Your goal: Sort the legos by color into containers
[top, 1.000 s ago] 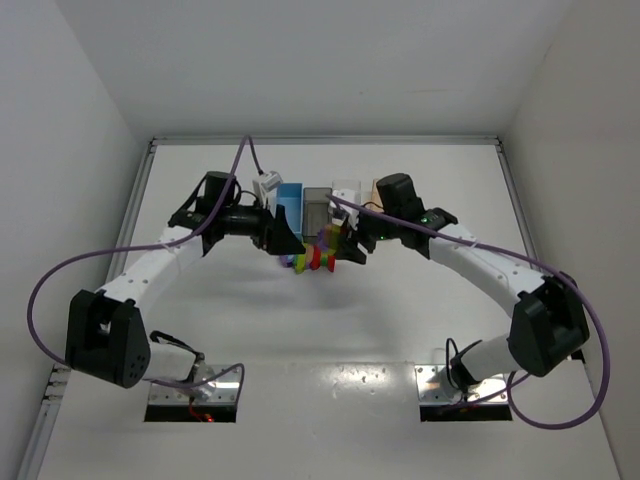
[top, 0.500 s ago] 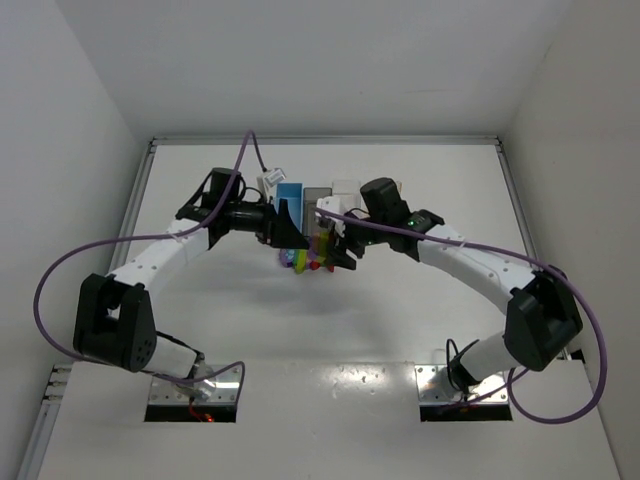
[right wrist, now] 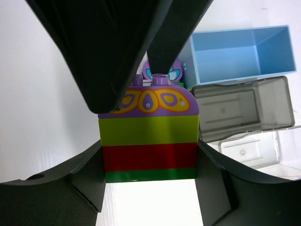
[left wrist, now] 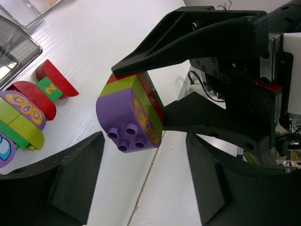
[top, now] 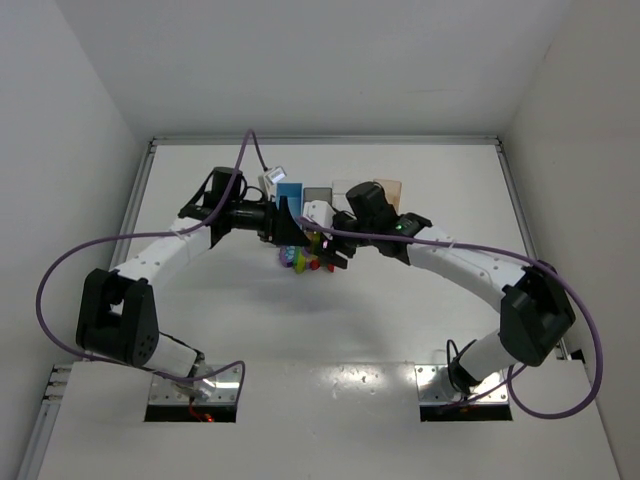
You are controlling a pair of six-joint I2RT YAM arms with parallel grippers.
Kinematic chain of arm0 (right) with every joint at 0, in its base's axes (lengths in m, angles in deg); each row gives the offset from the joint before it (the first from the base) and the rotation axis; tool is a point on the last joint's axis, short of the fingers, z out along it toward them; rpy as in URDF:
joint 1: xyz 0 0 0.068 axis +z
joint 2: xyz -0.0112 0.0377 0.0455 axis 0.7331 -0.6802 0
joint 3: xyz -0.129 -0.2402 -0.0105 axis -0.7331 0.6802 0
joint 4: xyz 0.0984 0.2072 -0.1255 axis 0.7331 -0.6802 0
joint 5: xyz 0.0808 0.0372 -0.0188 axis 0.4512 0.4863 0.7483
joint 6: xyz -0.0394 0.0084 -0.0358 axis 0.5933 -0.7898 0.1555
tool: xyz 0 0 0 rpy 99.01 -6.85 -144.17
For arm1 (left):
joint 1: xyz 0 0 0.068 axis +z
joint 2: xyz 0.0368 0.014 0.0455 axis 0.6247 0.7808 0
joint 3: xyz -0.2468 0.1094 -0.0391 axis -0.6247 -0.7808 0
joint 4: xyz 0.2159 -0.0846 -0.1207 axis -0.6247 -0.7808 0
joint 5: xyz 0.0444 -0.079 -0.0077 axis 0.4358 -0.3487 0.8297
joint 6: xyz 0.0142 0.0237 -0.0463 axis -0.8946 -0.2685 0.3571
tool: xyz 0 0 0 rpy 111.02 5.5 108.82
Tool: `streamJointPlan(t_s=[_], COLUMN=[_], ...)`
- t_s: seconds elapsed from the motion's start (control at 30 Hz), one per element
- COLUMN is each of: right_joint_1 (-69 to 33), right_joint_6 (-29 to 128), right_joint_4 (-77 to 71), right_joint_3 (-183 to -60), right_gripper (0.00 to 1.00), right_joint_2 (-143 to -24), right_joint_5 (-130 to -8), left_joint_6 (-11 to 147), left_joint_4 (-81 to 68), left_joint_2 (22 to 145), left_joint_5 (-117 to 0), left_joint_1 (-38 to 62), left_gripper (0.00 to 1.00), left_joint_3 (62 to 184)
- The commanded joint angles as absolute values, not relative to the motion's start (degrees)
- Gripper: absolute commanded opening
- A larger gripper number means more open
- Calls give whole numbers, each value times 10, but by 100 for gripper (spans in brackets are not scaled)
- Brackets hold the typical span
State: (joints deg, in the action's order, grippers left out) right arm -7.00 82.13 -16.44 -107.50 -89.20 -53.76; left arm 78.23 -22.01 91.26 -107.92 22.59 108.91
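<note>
My right gripper (right wrist: 149,175) is shut on a stack of bricks (right wrist: 148,136): purple with a butterfly print, then lime-yellow, red and green. It holds the stack above the table. In the left wrist view the stack (left wrist: 134,117) points its purple studded end at my left gripper (left wrist: 146,176), whose jaws stand open on either side of that end, not touching it. The left fingers (right wrist: 103,56) hang over the purple brick. In the top view both grippers (top: 290,232) (top: 325,248) meet above a pile of loose legos (top: 298,261).
Four bins stand in a row behind the grippers: blue (top: 291,192), dark grey (top: 318,196), clear (top: 346,186), pale orange (top: 389,187). More red, green, purple and lime bricks (left wrist: 28,106) lie on the table left of the stack.
My right gripper has moved left with the stack, up to the left gripper. The left gripper has shifted slightly right, its open jaws now flanking the purple end.
</note>
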Motion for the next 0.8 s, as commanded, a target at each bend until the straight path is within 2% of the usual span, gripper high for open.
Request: streamJointPlan(t_s=[0.0,0.1,0.3,0.33,0.5,0.6,0.7,0.77], right_joint_1=[-60,-60,-55,-55,-50,-50,-50,-44], right_joint_6=[827,827,827,827,827,827,827,827], right_joint_4=[-125,-125,-120,-120,-125,-125,-125,-125], right_joint_3=[-1103,-1103,-1103,-1103,-1103,-1103,-1098,-1098], right_gripper=[6,6,6,6,6,6,6,6], right_joint_2=[-889,-889,-889,-889,-884,-879,-879,-879], right_joint_5=[-559,-566,-571,-571,-571,-571,-571,-577], left_joint_6=[792,792,797,797,802,802,802,802], left_joint_4=[-199,-194,-188,-188,-183,-177,-171,-171], left_joint_2=[921,921,926,932,937,937,937,937], left_joint_5=[-1089,-1089,-1084,-1084,-1084,-1084,-1084,-1089], left_joint_1=[231,231,231,231,231,231,231,231], left_gripper=[74,68,65,61,61,52,47,39], left_joint_3=[1099,1094,1094,1094,1089,1089,1089,1084])
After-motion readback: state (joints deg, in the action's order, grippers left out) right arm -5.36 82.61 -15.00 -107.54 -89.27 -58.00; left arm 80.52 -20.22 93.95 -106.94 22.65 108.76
